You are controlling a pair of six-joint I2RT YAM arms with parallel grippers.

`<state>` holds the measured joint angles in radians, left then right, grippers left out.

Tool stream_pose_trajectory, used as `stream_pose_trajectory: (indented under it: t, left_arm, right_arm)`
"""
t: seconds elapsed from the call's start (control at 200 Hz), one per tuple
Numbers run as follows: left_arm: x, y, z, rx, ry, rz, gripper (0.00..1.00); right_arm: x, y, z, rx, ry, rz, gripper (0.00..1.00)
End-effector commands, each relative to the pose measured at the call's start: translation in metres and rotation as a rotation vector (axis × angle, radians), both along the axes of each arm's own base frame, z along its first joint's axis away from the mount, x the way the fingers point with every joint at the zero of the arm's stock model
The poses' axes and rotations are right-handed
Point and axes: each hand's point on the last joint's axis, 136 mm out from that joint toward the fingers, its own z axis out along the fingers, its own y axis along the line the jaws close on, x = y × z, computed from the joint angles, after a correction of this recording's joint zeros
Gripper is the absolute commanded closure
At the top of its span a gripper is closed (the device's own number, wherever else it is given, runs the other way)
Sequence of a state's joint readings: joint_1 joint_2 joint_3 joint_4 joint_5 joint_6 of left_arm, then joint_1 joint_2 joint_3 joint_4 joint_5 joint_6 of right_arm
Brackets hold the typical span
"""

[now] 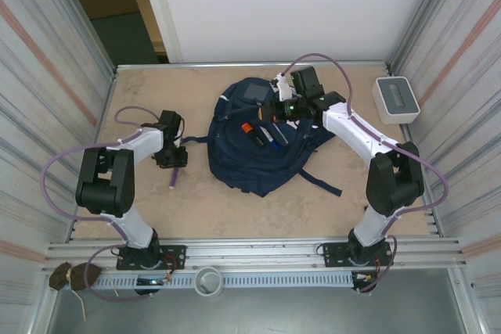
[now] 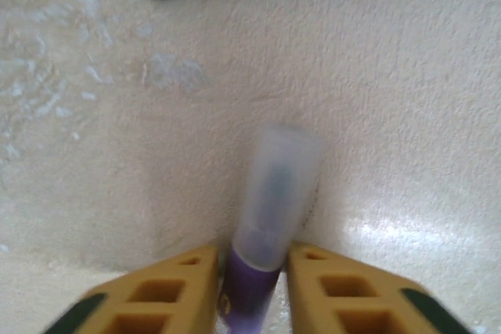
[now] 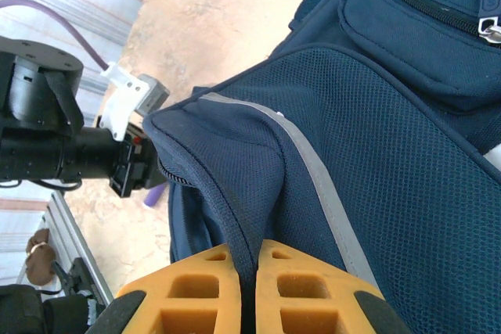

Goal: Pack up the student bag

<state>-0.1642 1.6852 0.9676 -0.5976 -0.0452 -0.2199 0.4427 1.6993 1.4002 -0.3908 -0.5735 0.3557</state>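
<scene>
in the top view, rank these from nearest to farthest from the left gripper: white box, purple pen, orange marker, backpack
1. purple pen: between the left gripper's fingers, left side of the table
2. backpack: middle of the table, its near edge just to the gripper's right
3. orange marker: lying on top of the backpack
4. white box: far right corner

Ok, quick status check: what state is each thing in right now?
student bag: lying flat, front pocket zipped.
right gripper: shut on a fold of the student bag.
left gripper: fingers either side of the purple pen, grip unclear.
purple pen: capped, lying on the table.
orange marker: lying on the bag beside blue pens.
</scene>
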Motion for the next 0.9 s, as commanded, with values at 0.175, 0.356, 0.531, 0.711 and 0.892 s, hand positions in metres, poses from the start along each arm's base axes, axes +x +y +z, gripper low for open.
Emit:
stream_pose_trajectory:
  t: [0.175,0.356,0.531,0.711,0.892]
  left_arm:
    - [0.011,-0.043,0.046,-0.3,-0.199,0.03,0.95]
    - [0.011,-0.108,0.136,-0.729,-0.469,0.084,0.95]
    - [0.013,-0.159,0.189,-0.922,-0.612,0.149,0.94]
    - [0.038,-0.196,0.2,-0.93,-0.673,0.199,0.9]
    - [0.058,-0.211,0.173,-0.872,-0.658,0.261,0.85]
  right_arm:
    - [0.007,-0.006,0.006,0.006,-0.019,-0.023,1.0]
    - [0.008,-0.003,0.008,0.007,-0.016,-0.015,1.0]
    - [0.007,0.002,0.01,0.009,-0.021,-0.005,1.0]
    - [0.005,0.007,0.011,0.012,-0.022,0.007,1.0]
    - [0.005,0.006,0.015,0.01,-0.034,0.003,1.0]
